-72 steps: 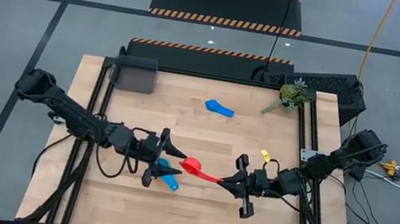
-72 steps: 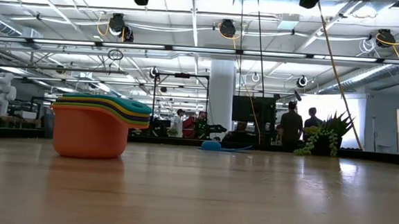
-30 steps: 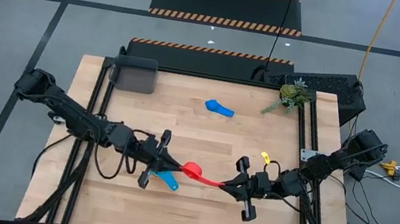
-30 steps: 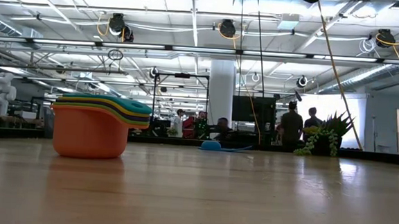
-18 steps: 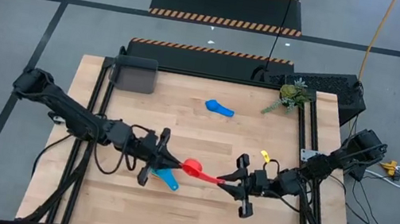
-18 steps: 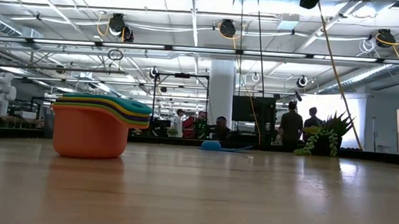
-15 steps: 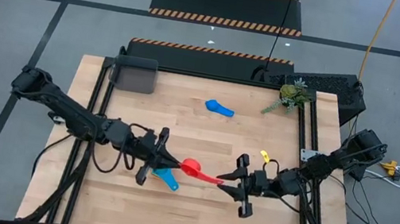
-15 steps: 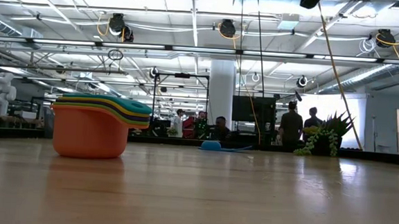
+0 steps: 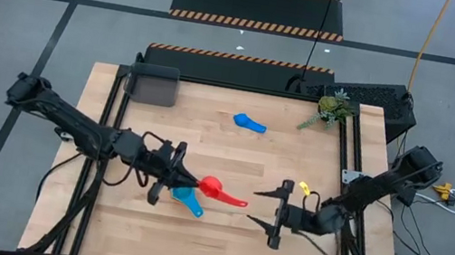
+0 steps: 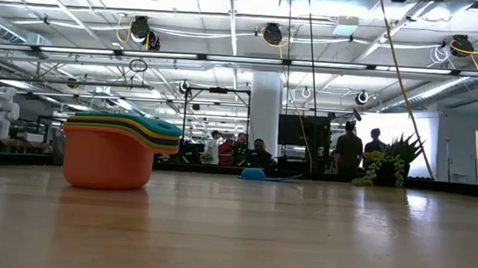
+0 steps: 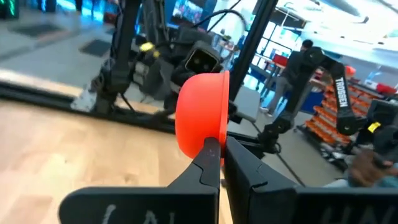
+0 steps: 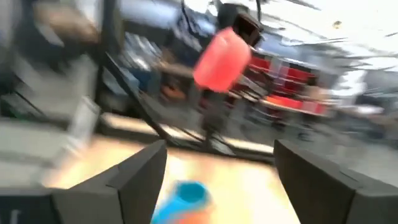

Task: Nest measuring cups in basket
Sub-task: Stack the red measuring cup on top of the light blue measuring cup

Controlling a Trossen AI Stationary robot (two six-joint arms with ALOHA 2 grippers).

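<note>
High view: the left gripper (image 9: 178, 177) sits over the middle of the table (image 9: 218, 245), pinched tight on the rim of the red measuring cup (image 9: 211, 185), whose handle points toward the right arm. Just beside it lies a light blue measuring cup (image 9: 188, 200). The right gripper (image 9: 274, 210) is near the handle's tip but apart from it, fingers spread wide and holding nothing. A second light blue measuring cup (image 9: 248, 123) lies farther back, the dark grey basket (image 9: 154, 85) stands at the far left corner (well apart from both arms), and a green plant sprig (image 9: 331, 110) marks the far right corner.

Low view: a nested stack of measuring cups (image 10: 113, 151), orange on the outside, stands on the wood, with people in the room behind.

Left wrist view: the two fingers (image 11: 245, 169) are closed narrow on the red cup's edge, bowl raised above the tabletop.

Right wrist view: the fingers (image 12: 140, 171) stand far apart, the red cup hangs beyond them, and a light blue one lies on top of the nested stack.
</note>
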